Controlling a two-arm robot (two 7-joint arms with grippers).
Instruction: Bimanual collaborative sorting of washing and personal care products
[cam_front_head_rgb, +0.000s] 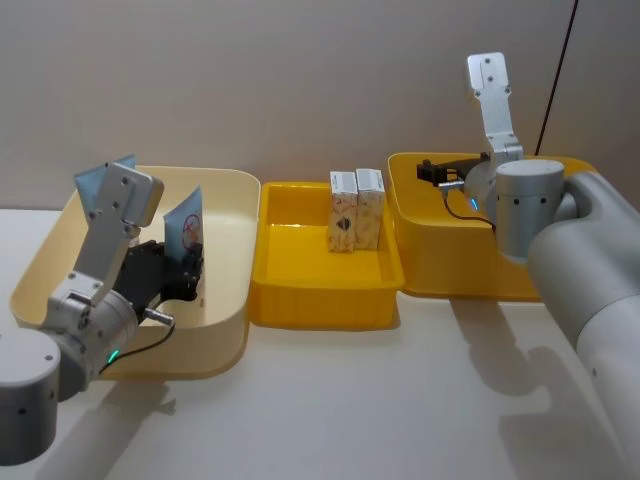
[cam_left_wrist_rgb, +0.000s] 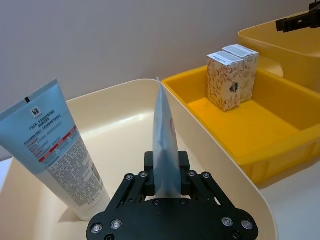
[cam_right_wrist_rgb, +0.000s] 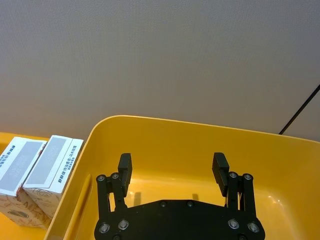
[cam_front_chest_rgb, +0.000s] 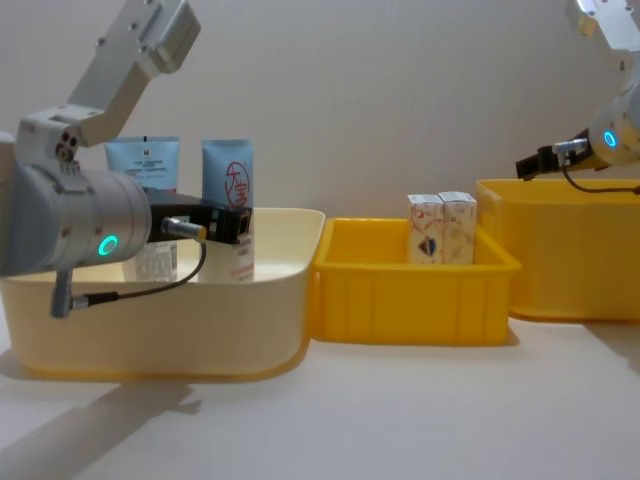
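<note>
A pale-blue tube (cam_front_head_rgb: 186, 228) stands upright in the cream bin (cam_front_head_rgb: 225, 180), and my left gripper (cam_front_head_rgb: 190, 268) is shut on its lower part. In the left wrist view the held tube (cam_left_wrist_rgb: 164, 127) shows edge-on between the fingers of the left gripper (cam_left_wrist_rgb: 166, 161). A second tube (cam_left_wrist_rgb: 52, 147) stands beside it, deeper in the same bin. Two white cartons (cam_front_head_rgb: 356, 209) stand side by side at the back of the middle yellow bin (cam_front_head_rgb: 320, 300). My right gripper (cam_right_wrist_rgb: 172, 167) hangs open with nothing in it over the right yellow bin (cam_front_head_rgb: 450, 270).
The three bins sit in a row, touching, on a white table (cam_front_head_rgb: 350, 400). A plain wall is close behind them. A black cable (cam_front_head_rgb: 555, 80) runs down the wall at the back right. Open tabletop lies in front of the bins.
</note>
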